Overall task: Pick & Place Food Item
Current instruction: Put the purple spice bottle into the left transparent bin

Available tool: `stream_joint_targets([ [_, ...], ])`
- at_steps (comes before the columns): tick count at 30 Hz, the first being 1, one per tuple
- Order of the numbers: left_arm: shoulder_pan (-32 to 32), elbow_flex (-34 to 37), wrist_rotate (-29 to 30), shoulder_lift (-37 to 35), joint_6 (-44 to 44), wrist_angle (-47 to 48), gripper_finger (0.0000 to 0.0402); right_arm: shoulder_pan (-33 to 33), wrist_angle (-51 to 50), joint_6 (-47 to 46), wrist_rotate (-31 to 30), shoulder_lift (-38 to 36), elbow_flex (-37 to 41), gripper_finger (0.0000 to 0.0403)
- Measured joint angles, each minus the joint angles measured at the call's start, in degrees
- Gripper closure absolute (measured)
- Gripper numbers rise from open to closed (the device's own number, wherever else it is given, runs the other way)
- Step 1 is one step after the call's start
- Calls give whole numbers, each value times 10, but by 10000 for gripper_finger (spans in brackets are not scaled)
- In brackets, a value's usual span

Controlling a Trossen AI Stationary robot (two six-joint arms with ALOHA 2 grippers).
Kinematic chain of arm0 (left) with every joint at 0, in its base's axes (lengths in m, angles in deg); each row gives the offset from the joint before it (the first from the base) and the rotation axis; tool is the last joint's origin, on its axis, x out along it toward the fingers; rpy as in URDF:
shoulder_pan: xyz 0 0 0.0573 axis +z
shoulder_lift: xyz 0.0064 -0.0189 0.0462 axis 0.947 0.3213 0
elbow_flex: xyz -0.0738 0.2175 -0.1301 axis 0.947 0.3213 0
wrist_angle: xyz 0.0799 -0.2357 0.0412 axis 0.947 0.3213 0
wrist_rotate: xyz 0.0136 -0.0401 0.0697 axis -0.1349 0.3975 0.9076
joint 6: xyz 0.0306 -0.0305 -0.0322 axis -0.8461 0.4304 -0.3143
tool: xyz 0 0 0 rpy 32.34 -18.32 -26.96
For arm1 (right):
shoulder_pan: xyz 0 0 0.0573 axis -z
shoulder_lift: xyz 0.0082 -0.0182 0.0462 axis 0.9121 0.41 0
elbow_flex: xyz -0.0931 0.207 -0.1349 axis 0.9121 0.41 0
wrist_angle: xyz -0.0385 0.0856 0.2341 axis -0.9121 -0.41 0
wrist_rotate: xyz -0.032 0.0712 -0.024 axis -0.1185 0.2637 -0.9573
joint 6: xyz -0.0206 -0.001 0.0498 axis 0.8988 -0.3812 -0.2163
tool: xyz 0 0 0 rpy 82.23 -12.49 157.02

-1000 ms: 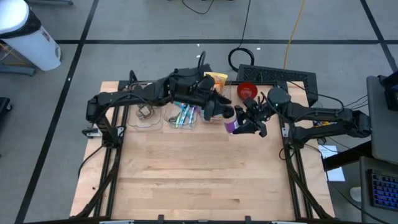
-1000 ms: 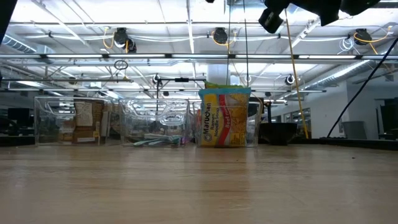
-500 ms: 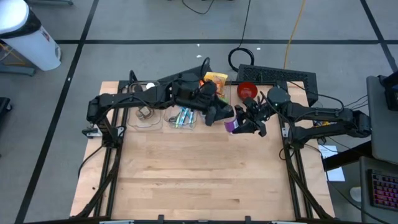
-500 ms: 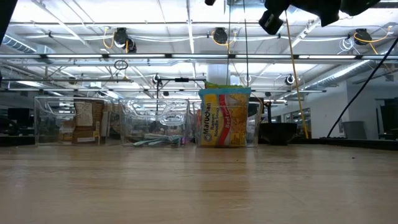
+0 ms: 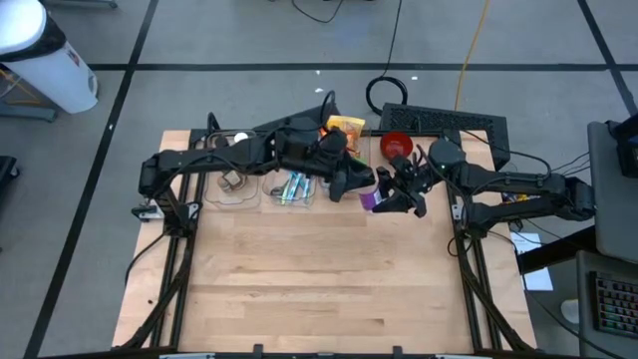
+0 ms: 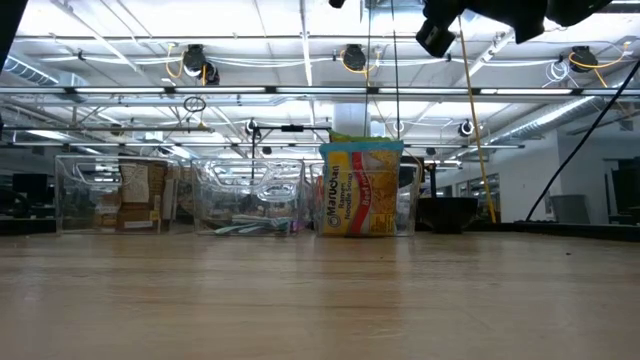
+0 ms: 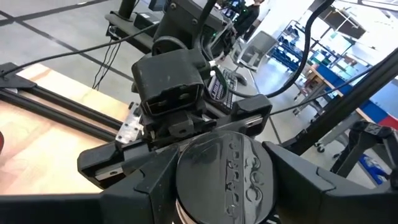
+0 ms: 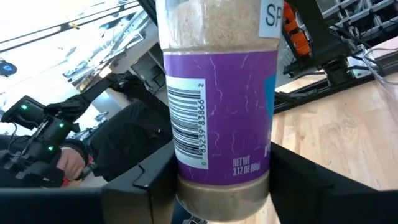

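High view, spice jar: we see a purple-labelled spice jar [image 5: 370,201] held above the far middle of the wooden table [image 5: 319,279], right where the two arms meet.
High view, left gripper: the left gripper [image 5: 361,182] reaches in from the left and sits at the jar's far end, over its cap.
High view, right gripper: the right gripper [image 5: 391,197] comes from the right and sits against the jar's right side; from above we cannot judge either grip.
High view, bins: clear bins [image 5: 289,186] line the far left of the table, a yellow noodle packet [image 5: 346,128] lies behind the left arm, and a red bowl [image 5: 396,146] sits far right of the jar.
Low view: we see the noodle packet [image 6: 362,190] upright at the far edge inside a clear bin [image 6: 245,197]; only dark arm parts show at the upper edge, and the jar is out of view.
Left wrist view: the jar's dark round cap [image 7: 224,174] fills the gap between this arm's fingers [image 7: 143,180], which stand on either side of it; we cannot tell whether they press it. The right arm's wrist [image 7: 169,84] faces us just beyond.
Right wrist view: the jar [image 8: 217,106], barcode showing, stands between this arm's fingers [image 8: 140,183], its body seated in their gap; we read this as letting go of the jar.
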Motion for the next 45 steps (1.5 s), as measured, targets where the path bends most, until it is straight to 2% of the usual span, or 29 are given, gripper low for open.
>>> stream_joint_targets([
  [6,0,0,-4,-15,-9,5,195,9,37,-34,8,0,0,160],
  [11,0,0,22,-43,-30,31,195,39,98,-74,35,-1,0,135],
  [17,-5,0,60,-86,-36,93,195,83,156,-128,49,-6,0,130],
  [23,-20,0,105,-118,-40,162,195,96,175,-141,60,-8,-1,133],
  [26,-28,0,127,-134,-25,241,195,97,174,-136,63,-7,-1,131],
  [36,-63,0,231,-181,94,491,195,98,167,-124,64,-7,0,137],
  [45,-111,4,377,-206,361,768,195,99,141,-91,32,-7,0,138],
])
